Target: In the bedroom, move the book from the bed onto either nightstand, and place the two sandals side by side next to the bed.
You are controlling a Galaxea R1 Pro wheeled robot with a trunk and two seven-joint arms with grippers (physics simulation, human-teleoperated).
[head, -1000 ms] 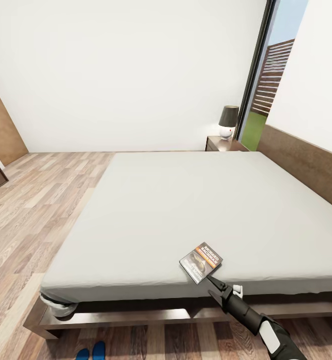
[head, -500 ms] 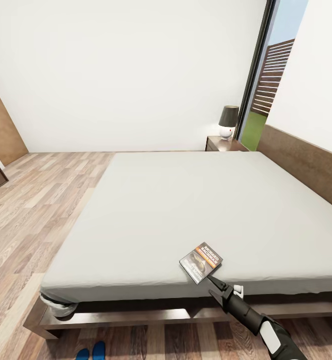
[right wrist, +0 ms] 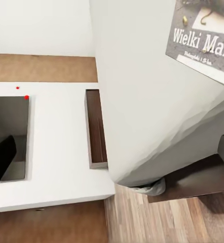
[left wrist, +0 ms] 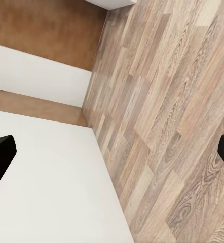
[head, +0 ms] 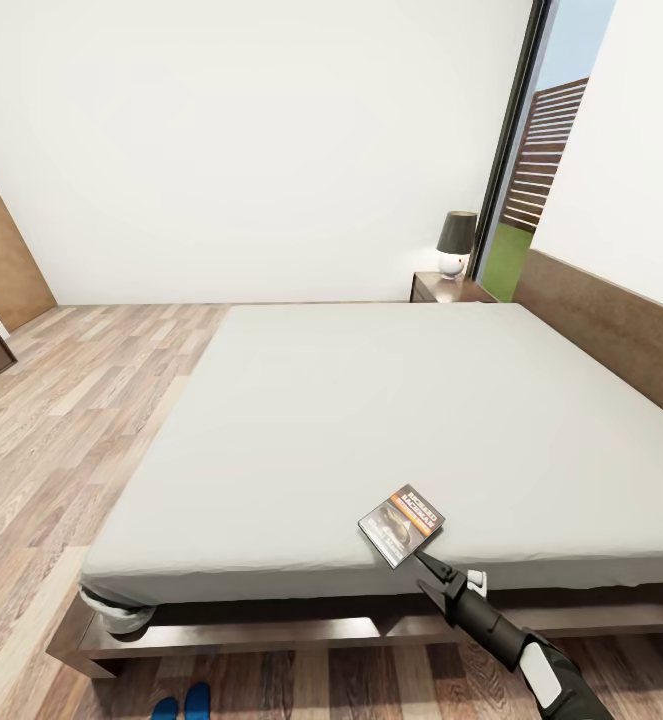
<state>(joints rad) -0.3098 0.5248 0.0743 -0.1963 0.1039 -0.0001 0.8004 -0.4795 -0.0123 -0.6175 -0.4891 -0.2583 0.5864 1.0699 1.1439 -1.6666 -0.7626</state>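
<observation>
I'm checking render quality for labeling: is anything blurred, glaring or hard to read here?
Head view: even, soft light, no glare; the book has blurry cover lettering. Right wrist view: the book shows sharp lettering, cut by the frame's edge. Left wrist view: crisp floor planks.

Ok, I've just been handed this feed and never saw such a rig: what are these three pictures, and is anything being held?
It is a simulated wheeled robot with two arms. The wide picture comes from its head camera: the bed with the book near its close edge, the right end effector right beside the book, the tips of two blue sandals on the floor, and a nightstand with a lamp by the window. The other two come from cameras on the wrists. The left end effector is open over wood floor, holding nothing. The right wrist view looks along the mattress at the book's cover; its fingers sit wide apart, not gripping.
</observation>
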